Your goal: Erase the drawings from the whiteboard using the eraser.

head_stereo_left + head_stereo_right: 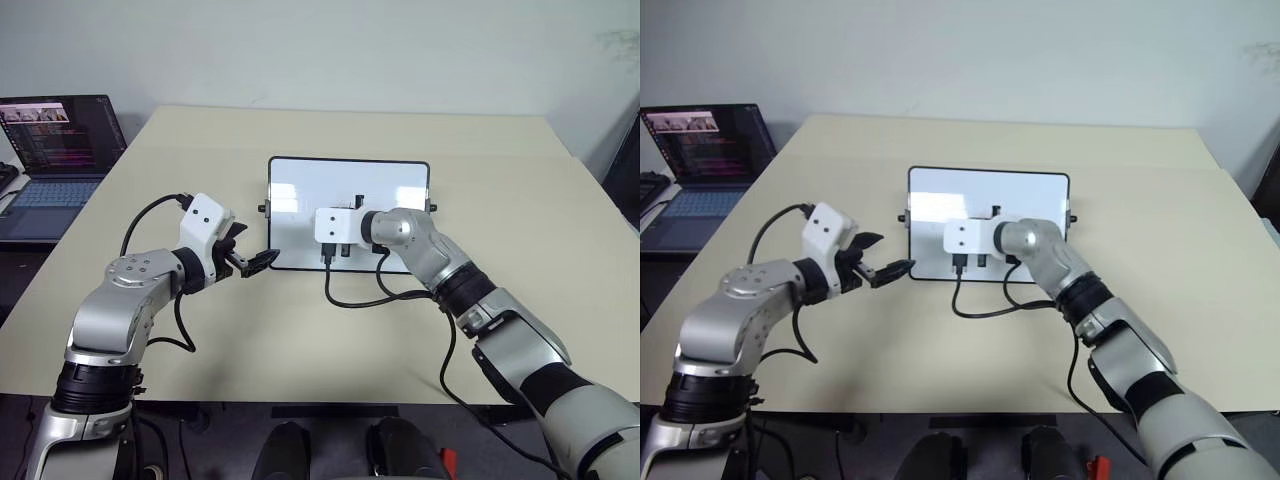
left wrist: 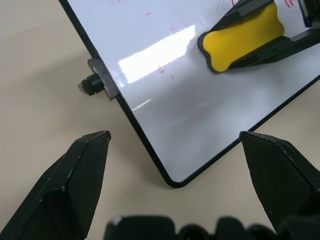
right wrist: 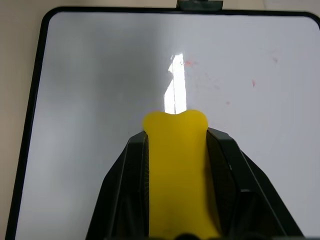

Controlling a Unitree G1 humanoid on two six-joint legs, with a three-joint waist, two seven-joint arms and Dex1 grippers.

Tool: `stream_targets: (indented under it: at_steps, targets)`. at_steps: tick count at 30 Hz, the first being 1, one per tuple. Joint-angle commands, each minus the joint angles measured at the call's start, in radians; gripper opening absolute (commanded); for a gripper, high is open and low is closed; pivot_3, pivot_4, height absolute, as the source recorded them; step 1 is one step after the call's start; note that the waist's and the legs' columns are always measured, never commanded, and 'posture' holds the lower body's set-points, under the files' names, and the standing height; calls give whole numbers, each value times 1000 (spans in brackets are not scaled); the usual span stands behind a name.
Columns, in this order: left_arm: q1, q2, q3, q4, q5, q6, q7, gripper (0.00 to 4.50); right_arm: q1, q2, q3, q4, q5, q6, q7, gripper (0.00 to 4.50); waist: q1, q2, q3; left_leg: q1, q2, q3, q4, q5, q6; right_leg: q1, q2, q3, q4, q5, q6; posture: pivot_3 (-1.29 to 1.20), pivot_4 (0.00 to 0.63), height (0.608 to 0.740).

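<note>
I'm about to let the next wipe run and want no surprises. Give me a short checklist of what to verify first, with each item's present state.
1. Eraser clamped in the right gripper: ok, a black finger on each side.
2. Eraser over the whiteboard: ok; whether it presses on the surface: cannot tell.
3. Drawings gone: not ok, faint red specks remain, and a red mark shows beside the eraser.
4. Left gripper holding the whiteboard steady: not ok, open, straddling the corner without touching.
5. Laptop out of the wiping path: ok, far off to the side.
</note>
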Motion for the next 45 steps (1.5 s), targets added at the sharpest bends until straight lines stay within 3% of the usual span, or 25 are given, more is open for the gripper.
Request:
stream_targets:
  at_steps: [1,5,9,14,26,34,45]
  targets:
    - [-13,-2,0,-22,-1,-21,-10,4500,76,-57,6,40,-42,121,34,1249,0,0,0,1,0,0,0,0,0,1,0,0,0,0,0,0,150,740]
    - [-17,-4,-1,-19,-1,-21,-13,4500,92,-25,-21,-28,-14,139,13,1249,-1,0,0,3,0,0,0,0,0,3,0,0,0,-2,-3,0,150,740]
    - [-23,-3,2,-13,-1,-20,-19,4500,146,83,-159,-254,164,246,26,1249,-5,0,1,1,1,0,0,0,0,1,0,-1,0,-1,-1,0,150,740]
    - [-32,-11,-1,-8,-5,-22,-23,4500,190,159,-328,-570,343,511,11,1248,-12,0,2,-24,1,0,0,0,-1,-24,0,-1,2,3,-5,0,150,740]
    - [-82,-59,-25,30,-18,-89,-78,4500,477,-105,-533,-1162,502,886,-21,1248,-8,1,3,-36,-2,-2,0,-5,-8,-28,-3,-4,-7,-1,0,0,150,740]
    - [-112,-72,-45,79,-6,-115,-116,4500,654,-127,-471,-1292,514,966,-131,1248,-19,1,3,-31,0,0,1,-5,-8,-28,1,0,-2,-2,1,0,150,740]
    - [-116,-76,-46,99,-4,-134,-129,4500,604,-90,-368,-1220,519,913,-200,1248,-15,1,3,-30,0,1,5,-5,-8,-26,3,1,0,-2,1,0,150,740]
